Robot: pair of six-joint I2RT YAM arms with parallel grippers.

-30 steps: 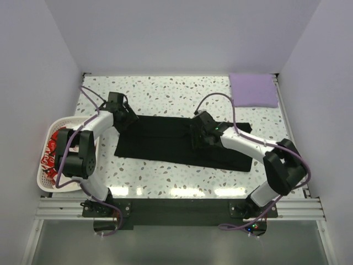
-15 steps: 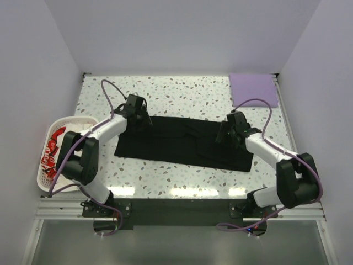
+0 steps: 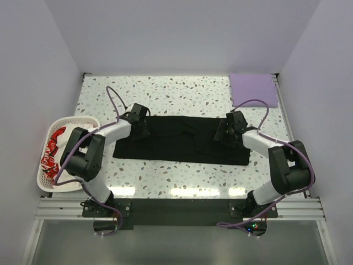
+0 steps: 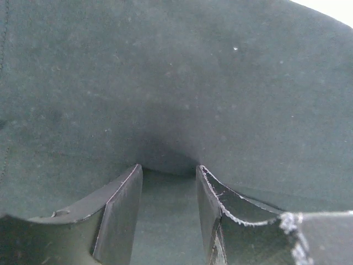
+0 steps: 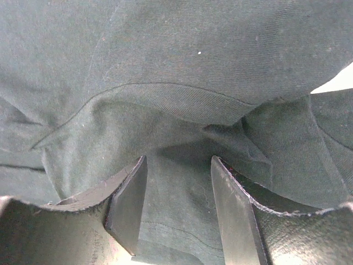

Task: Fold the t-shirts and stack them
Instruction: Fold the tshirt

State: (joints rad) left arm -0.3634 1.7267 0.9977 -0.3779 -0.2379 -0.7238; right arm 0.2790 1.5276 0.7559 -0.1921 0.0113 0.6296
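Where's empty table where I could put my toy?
Bare table runs along the far side, behind the black t-shirt and left of the lavender t-shirt. A thinner strip lies in front of the black t-shirt, toward the near edge. The middle is crowded: the left gripper and right gripper are on that shirt. The basket sits at the left edge.

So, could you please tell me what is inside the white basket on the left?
A crumpled red cloth with white lettering and a white cloth lie in the basket; anything beneath them, and the basket's floor, is covered.
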